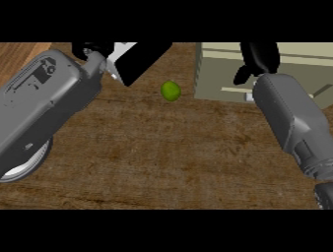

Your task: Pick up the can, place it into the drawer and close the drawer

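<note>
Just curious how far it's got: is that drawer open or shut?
Cannot tell. The right hand hangs over the drawer, and no gap or inside shows plainly.

Lime [170, 91] on counter [177, 157], left of drawer unit [220, 74]; plate [25, 167] near left, under left forearm.

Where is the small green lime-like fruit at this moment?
In the head view, the small green fruit lies on the wooden counter near the top centre, left of the beige drawer unit, between the two forearms.
</note>
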Motion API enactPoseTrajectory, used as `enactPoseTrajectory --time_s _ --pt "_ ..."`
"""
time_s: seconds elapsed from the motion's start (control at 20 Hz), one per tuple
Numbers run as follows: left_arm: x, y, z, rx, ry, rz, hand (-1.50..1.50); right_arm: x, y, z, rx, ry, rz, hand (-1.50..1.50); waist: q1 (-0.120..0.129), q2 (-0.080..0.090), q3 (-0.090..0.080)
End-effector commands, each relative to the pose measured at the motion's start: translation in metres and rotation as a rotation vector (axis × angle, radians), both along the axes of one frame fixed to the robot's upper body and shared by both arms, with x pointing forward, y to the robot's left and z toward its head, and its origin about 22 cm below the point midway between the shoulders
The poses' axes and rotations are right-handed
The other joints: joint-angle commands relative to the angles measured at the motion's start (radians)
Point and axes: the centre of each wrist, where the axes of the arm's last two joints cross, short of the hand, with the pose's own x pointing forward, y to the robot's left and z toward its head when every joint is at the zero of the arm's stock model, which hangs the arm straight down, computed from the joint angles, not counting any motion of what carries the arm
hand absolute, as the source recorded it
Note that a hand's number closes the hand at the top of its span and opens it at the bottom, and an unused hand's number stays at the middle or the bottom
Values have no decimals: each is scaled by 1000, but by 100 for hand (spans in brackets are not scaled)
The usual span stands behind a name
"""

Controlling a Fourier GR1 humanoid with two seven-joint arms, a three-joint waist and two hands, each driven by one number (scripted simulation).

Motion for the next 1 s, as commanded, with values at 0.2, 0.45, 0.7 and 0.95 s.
enactPoseTrajectory --time_s 0.2,0.45,0.7,0.95 --pt "-7 -1 9 11 0 -19 -150 16 6 47 30 -39 36 -150 23 2 -2" --pt "-13 3 -12 -15 27 -29 -150 12 21 30 366 54 134 -150 25 2 0" --pt "-10 15 6 4 5 -5 -150 14 27 37 672 89 190 -150 11 -10 1" --pt "-15 16 -1 -5 8 -14 -150 19 13 53 730 97 217 -150 11 -3 -3"
